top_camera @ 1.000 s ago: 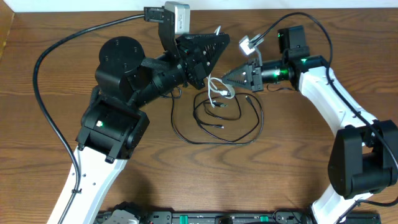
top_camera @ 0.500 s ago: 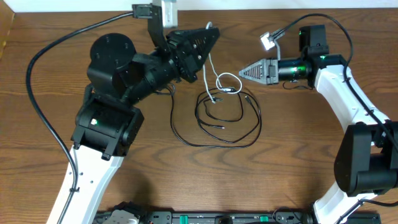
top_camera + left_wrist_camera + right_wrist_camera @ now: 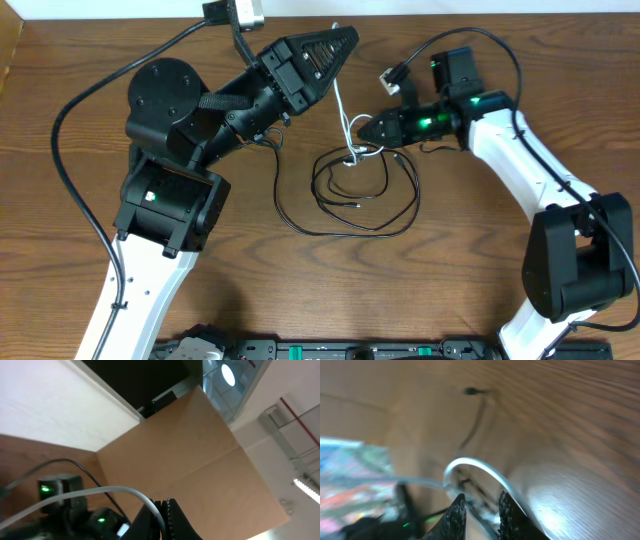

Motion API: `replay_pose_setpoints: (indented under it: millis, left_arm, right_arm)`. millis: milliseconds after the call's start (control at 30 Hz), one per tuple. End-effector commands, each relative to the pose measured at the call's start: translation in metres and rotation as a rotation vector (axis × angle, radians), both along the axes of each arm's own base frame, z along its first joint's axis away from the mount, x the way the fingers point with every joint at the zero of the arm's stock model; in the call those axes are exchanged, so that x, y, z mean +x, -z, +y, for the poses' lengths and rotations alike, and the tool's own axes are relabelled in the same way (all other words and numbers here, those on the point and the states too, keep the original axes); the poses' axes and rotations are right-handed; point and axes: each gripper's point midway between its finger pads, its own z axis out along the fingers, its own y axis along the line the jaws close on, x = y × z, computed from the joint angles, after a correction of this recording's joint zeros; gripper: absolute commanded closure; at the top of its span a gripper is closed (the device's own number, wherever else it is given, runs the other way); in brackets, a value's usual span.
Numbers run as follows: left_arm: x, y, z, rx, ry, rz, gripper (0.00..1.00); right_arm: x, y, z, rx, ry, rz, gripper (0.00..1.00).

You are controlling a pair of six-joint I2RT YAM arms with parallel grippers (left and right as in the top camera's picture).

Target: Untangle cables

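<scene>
A thin white cable [image 3: 341,105] runs from my left gripper [image 3: 350,33] down to a small loop hanging above the coiled black cable [image 3: 417,195] at mid-table. The left gripper is raised near the table's far edge and is shut on the white cable [image 3: 125,491], which is pinched between its fingers [image 3: 164,510]. My right gripper [image 3: 362,130] has its tip at the white loop. In the blurred right wrist view its fingers [image 3: 480,510] stand a little apart just below the white loop [image 3: 475,466], and a black cable end [image 3: 470,391] lies beyond.
The left arm's thick black wire [image 3: 75,170] arcs over the table's left side. A brown cardboard panel [image 3: 200,460] and a white wall show behind the table. A black rail [image 3: 350,350] runs along the front edge.
My left gripper has moved up and back with the white cable, drawing it straighter. My right gripper pulled right, then came back left and down to the white loop.
</scene>
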Motion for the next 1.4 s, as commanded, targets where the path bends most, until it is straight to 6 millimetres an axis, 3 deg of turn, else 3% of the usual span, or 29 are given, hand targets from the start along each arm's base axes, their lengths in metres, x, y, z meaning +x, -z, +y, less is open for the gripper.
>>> replay_pose_setpoints:
  millis: [0,133,333,433,600,800,1033,1133,1267,1367]
  left_arm:
    - [-0.011,-0.015,0.000,-0.040,0.043,0.008,0.92]
    - [-0.011,-0.015,0.000,-0.040,0.042,0.004,0.93]
    - [-0.008,-0.016,0.005,-0.036,0.026,-0.007,0.92]
    - [-0.003,-0.016,0.012,-0.037,0.005,-0.008,0.93]
    - [0.002,-0.017,0.019,-0.037,-0.019,-0.010,0.92]
    - [0.002,-0.023,0.025,-0.046,-0.034,-0.038,0.93]
    - [0.002,-0.027,0.028,-0.050,-0.038,-0.054,0.92]
    - [-0.002,-0.037,0.028,-0.064,-0.034,-0.101,0.92]
    - [-0.005,-0.043,0.032,-0.069,-0.043,-0.123,0.93]
    - [-0.003,-0.042,0.036,-0.065,-0.047,-0.123,0.92]
  right_arm:
    - [0.021,0.017,-0.017,-0.164,0.178,-0.003,0.81]
    - [0.027,0.025,-0.018,-0.177,0.194,-0.009,0.77]
    - [0.027,0.069,-0.050,-0.342,0.292,0.093,0.68]
    - [0.026,0.082,-0.069,-0.398,0.330,0.132,0.53]
    - [0.028,0.095,-0.091,-0.441,0.374,0.172,0.41]
    - [0.026,0.102,-0.109,-0.457,0.398,0.211,0.35]
    - [0.020,0.098,-0.096,-0.402,0.303,0.196,0.38]
    - [0.020,0.107,-0.122,-0.517,0.423,0.238,0.39]
    - [0.018,0.113,-0.155,-0.619,0.526,0.277,0.05]
    - [0.016,0.114,-0.173,-0.622,0.560,0.308,0.01]
